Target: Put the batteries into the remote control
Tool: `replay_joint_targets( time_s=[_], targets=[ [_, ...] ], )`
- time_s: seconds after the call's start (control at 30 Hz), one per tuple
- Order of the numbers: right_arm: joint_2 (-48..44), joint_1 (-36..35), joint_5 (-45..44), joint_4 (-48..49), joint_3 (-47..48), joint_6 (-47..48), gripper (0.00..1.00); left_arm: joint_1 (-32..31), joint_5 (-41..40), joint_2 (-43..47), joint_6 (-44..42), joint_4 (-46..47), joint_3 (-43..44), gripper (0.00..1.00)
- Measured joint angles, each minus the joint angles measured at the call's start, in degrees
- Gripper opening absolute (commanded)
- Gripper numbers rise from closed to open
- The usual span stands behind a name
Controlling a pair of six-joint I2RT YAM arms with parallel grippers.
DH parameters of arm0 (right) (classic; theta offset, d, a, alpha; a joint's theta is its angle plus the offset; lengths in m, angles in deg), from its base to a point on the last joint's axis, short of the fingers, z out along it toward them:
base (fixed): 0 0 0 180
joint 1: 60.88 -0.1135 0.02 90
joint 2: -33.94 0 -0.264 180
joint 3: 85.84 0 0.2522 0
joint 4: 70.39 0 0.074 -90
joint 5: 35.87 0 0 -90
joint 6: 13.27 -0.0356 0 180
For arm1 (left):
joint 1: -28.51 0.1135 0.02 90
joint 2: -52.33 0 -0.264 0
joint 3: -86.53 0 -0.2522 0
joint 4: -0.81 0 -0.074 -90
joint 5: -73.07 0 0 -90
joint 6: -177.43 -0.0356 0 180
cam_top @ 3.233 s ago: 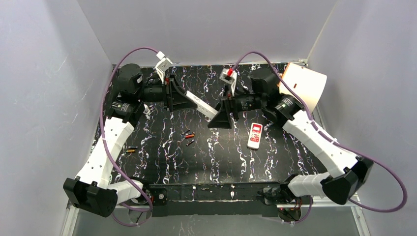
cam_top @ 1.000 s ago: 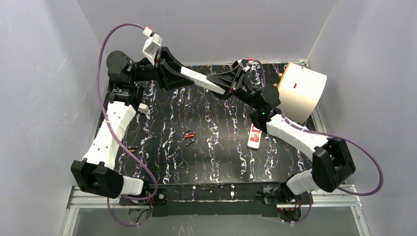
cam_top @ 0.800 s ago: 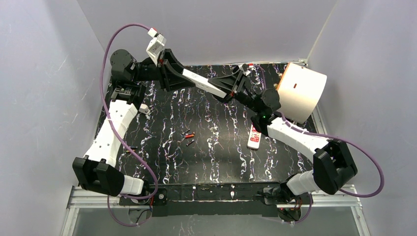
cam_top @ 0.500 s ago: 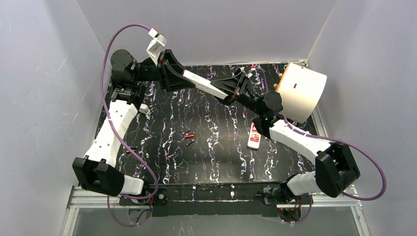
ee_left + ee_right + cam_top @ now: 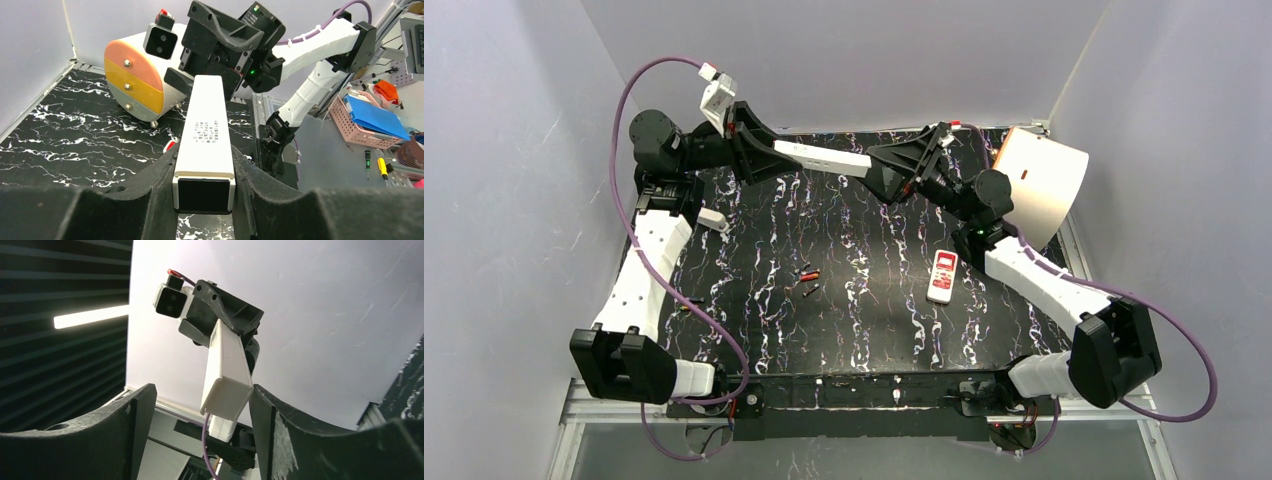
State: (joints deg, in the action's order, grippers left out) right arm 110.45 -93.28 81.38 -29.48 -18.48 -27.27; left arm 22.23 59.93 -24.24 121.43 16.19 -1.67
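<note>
At one end of the long white remote [image 5: 206, 135], the fingers [image 5: 160, 175] of the left gripper [image 5: 205, 167] are clamped against its two long sides, the dark end face showing between them. At the remote's other end the right gripper [image 5: 200, 392] stands spread, one finger [image 5: 135, 420] well off the casing with wall showing in the gap; the other finger sits so close to the remote's corner that I cannot tell whether it touches. From above, the remote hangs in the air between the two grippers, roughly level, with printed text on the upward face. The batteries [image 5: 809, 275] lie loose in a small cluster on the black marbled table [image 5: 864, 330], below the remote and toward the arm bases, well apart from it; they are orange-red and dark. A small red-and-white remote [image 5: 941, 276] lies flat on the table nearer the bases than the long remote's right-held end. A small white oblong piece [image 5: 712, 218] rests on the table beside the left arm's wrist. A white drum with an orange face [image 5: 1039, 185] stands beyond the right-held end, behind the right arm's wrist.
</note>
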Motion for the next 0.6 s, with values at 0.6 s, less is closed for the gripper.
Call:
replay_joint_targets(
  time_s=[0.6],
  targets=[
    [-4.09,0.96,3.15,-36.35,4.28,17.44,0.83,0.22,0.83,-0.22,-6.25,0.52,-2.91,0.00]
  ],
)
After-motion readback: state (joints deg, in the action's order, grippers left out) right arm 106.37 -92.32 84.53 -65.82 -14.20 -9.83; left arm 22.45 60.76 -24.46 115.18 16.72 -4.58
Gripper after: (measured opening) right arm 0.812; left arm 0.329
